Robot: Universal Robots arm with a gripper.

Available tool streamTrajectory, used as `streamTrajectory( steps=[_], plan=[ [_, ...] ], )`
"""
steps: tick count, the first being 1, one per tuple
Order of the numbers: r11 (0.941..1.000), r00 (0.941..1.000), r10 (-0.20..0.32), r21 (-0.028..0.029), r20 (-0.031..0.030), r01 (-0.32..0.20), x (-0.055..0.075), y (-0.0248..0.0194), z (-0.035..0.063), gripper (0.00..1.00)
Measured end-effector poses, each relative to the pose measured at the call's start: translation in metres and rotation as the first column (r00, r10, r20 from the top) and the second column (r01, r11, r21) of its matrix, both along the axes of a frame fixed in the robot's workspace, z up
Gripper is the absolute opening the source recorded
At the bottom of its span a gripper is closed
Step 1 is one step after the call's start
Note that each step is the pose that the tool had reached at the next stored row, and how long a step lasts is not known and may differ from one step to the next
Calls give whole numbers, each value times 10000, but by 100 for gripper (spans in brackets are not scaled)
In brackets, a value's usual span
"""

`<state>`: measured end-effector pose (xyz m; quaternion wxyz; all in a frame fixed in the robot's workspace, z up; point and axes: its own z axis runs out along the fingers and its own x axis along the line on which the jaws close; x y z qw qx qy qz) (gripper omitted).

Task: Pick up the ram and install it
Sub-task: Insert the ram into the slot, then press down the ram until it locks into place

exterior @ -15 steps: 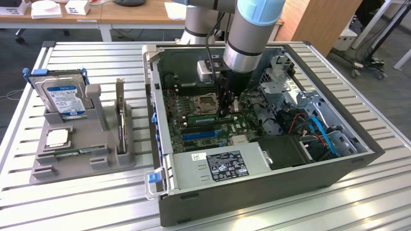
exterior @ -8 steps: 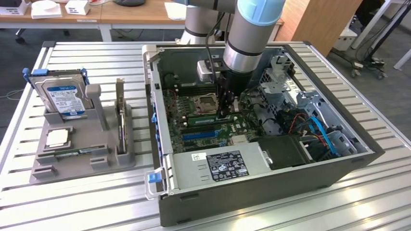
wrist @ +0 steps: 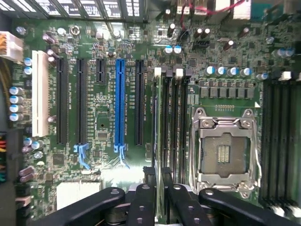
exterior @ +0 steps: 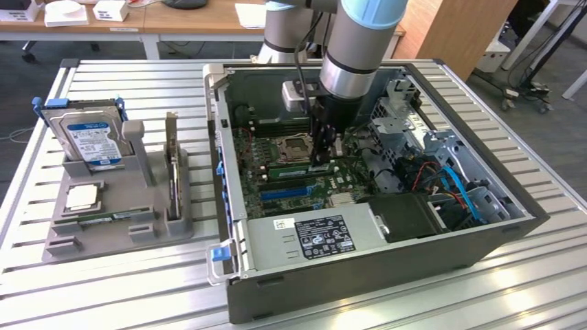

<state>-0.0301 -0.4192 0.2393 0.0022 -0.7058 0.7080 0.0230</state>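
Ram stands on its long edge inside the open computer case, at the centre of the exterior view, just below the empty processor socket in that frame. Seen from the side, it is a long, thin green strip with a small pale label. I cannot tell whether it is fully seated in a slot. The gripper hangs straight down from the arm onto it.

In the wrist view the ram shows edge-on as a narrow line among the black memory slots beside the socket. The black jaws of the gripper are clamped on it, one against each face.

The case sits on a slatted metal table. Toward the exterior view's left, a grey holder carries a blue-labelled hard drive.
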Motion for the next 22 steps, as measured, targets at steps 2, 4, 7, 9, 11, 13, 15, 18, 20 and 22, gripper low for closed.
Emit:
streamTrajectory(
  steps=[2, 4, 7, 9, 11, 13, 15, 18, 20, 22],
  plan=[
    [10000, 10000, 0, 0, 0, 0, 0, 0, 69, 19],
    [10000, 10000, -1, 0, 0, 1, 0, 0, 126, 19],
    [10000, 10000, 0, 1, 0, 0, 0, 0, 198, 19],
    [10000, 10000, 0, -1, -1, 0, 0, 0, 242, 19],
    [10000, 10000, -1, 0, 0, 1, 0, 0, 265, 19],
    [10000, 10000, -1, -1, 0, 1, 0, 0, 277, 19],
    [10000, 10000, -1, 1, 1, 1, 0, 0, 282, 19],
    [10000, 10000, 0, 0, 0, 0, 0, 0, 283, 19],
    [10000, 10000, -1, -1, 0, 1, 0, 0, 283, 19],
    [10000, 10000, -1, -1, 0, 1, 0, 0, 283, 19]
  ],
)
